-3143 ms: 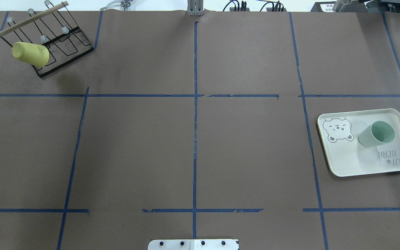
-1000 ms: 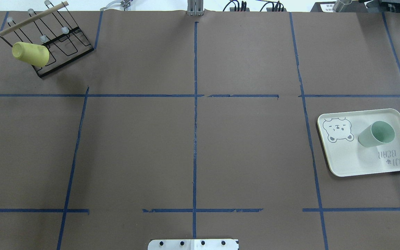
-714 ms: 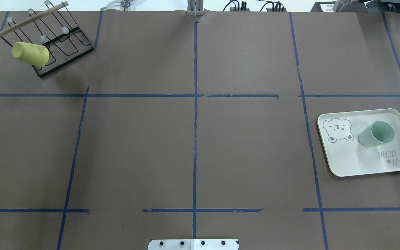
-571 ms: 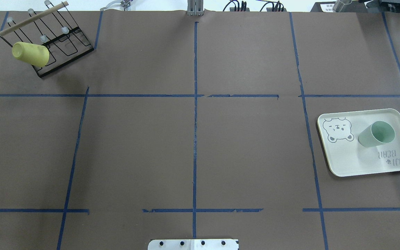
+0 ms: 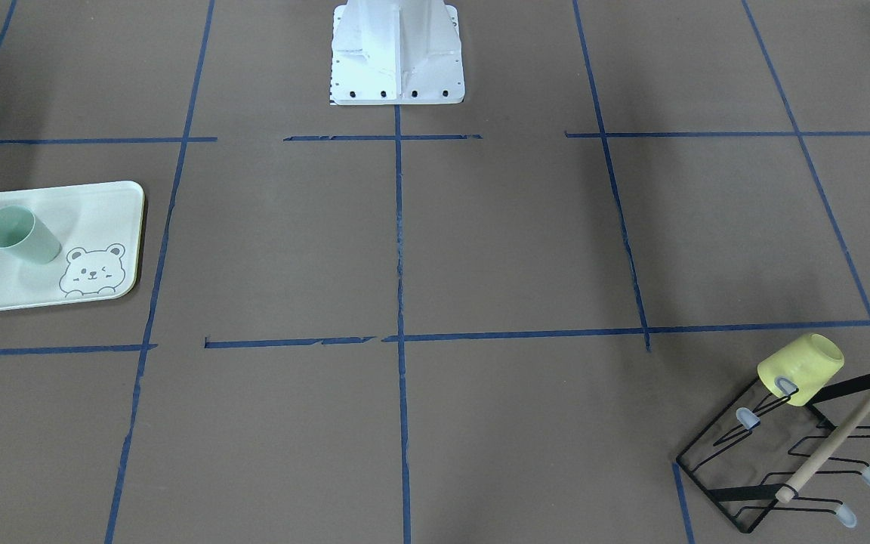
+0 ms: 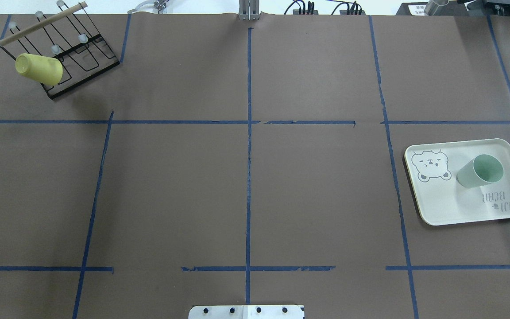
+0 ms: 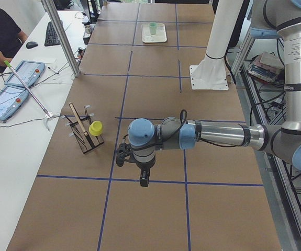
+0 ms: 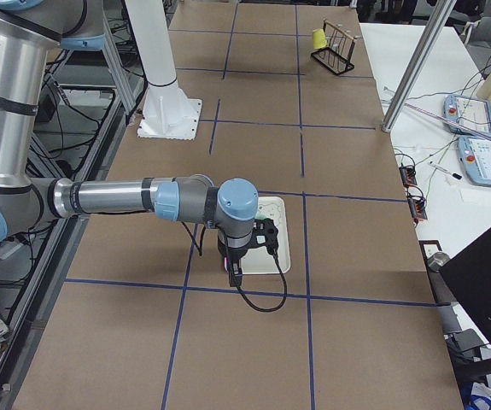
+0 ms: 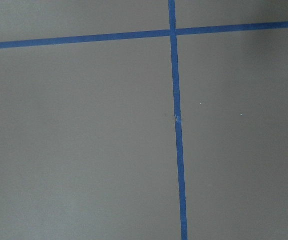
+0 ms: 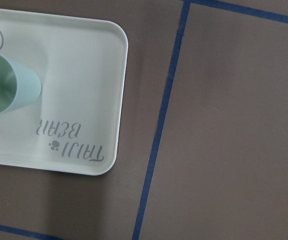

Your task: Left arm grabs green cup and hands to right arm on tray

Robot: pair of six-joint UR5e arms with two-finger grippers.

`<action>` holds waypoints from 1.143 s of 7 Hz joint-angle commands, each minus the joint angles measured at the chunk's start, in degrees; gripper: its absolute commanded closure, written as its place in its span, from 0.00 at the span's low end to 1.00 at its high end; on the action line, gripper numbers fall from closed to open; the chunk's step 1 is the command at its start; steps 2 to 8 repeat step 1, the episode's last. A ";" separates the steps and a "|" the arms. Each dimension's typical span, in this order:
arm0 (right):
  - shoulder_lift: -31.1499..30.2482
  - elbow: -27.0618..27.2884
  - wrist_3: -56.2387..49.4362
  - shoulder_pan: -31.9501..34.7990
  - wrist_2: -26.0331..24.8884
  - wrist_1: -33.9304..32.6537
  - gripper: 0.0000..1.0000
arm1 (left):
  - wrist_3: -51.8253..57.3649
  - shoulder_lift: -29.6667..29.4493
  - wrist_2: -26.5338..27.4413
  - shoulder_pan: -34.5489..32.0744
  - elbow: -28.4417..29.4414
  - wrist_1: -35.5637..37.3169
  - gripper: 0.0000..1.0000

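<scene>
The green cup (image 6: 480, 170) stands upright on the tray (image 6: 454, 204) at the table's right side. It also shows in the front-facing view (image 5: 18, 234), the exterior left view (image 7: 153, 27) and the right wrist view (image 10: 3, 85). The left gripper (image 7: 122, 157) hangs over bare table near the rack, seen only from the side; I cannot tell if it is open. The right gripper (image 8: 266, 237) hangs over the tray (image 8: 277, 256), seen only from the side; I cannot tell its state. Neither gripper holds the cup.
A yellow cup (image 6: 38, 68) hangs on a black wire rack (image 6: 78, 53) with a wooden bar at the far left corner. The robot's white base (image 5: 397, 53) stands at the table's near edge. Blue tape lines cross the brown table cover.
</scene>
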 commanded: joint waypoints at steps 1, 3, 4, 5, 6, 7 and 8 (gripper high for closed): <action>-0.01 -0.16 0.04 0.00 0.00 0.00 0.00 | 0.11 -0.67 -0.02 0.13 -0.11 -0.06 0.00; -0.01 -0.16 0.04 0.00 0.00 0.00 0.00 | 0.11 -0.67 -0.02 0.13 -0.11 -0.06 0.00; -0.01 -0.16 0.04 0.00 0.00 0.00 0.00 | 0.11 -0.67 -0.02 0.13 -0.11 -0.06 0.00; -0.01 -0.16 0.04 0.00 0.00 0.00 0.00 | 0.11 -0.67 -0.02 0.13 -0.11 -0.06 0.00; -0.01 -0.16 0.04 0.00 0.00 0.00 0.00 | 0.11 -0.67 -0.02 0.13 -0.11 -0.06 0.00; -0.01 -0.16 0.04 0.00 0.00 0.00 0.00 | 0.11 -0.67 -0.02 0.13 -0.11 -0.06 0.00; -0.01 -0.16 0.04 0.00 0.00 0.00 0.00 | 0.11 -0.67 -0.02 0.13 -0.11 -0.06 0.00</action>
